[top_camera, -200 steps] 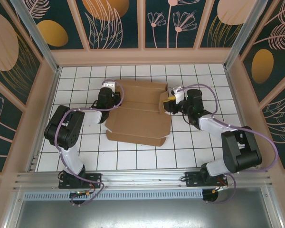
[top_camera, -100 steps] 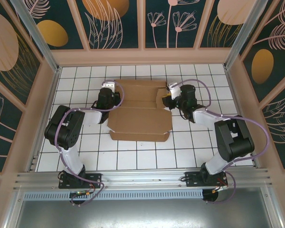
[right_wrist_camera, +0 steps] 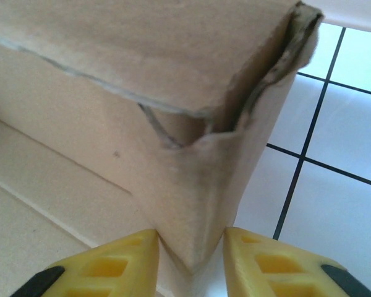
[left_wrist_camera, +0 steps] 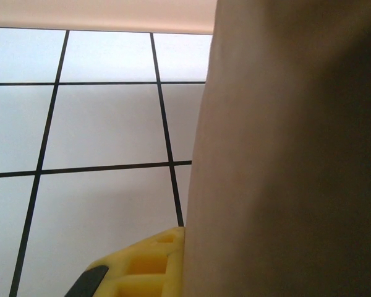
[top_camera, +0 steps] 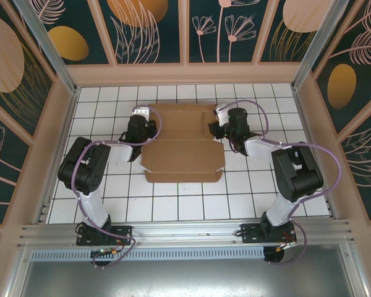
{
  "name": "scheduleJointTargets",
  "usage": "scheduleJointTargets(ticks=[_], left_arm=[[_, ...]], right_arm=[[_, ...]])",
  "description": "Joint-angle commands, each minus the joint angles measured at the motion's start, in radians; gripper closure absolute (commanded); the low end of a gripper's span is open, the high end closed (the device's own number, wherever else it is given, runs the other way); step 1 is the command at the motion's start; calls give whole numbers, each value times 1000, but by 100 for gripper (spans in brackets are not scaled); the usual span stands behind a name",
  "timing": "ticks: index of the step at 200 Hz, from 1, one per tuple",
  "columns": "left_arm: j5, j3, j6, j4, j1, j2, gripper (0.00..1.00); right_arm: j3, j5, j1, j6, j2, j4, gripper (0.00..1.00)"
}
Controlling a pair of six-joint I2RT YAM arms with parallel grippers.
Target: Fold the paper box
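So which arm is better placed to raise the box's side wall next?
Right, probably. The right hand has its fingers still apart around a raised flap corner of the paper box, ready to swing it inward. The left hand sits shut at the box's left edge, seemingly just steadying it.

Matt brown cardboard paper box [top_camera: 182, 154] — glossy white tiles [top_camera: 173, 204]
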Motion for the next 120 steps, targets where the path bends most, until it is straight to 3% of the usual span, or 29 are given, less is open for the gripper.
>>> scheduleJointTargets(ticks=[1,32,79,101,120], left_arm=[[38,-9,-1,56,-8,4,100],[45,-10,-6,63,-8,7,100],[46,-13,-3,66,-8,8,100],[45,-15,-3,67,-8,8,100],[47,-16,-3,70,-8,11,100]], right_arm=[[49,34,25,16,35,30,71],[71,116,55,61,76,46,77],[80,205,89,104,119,84,98],[90,219,93,114,132,94,98],[99,228,96,116,145,110,88]])
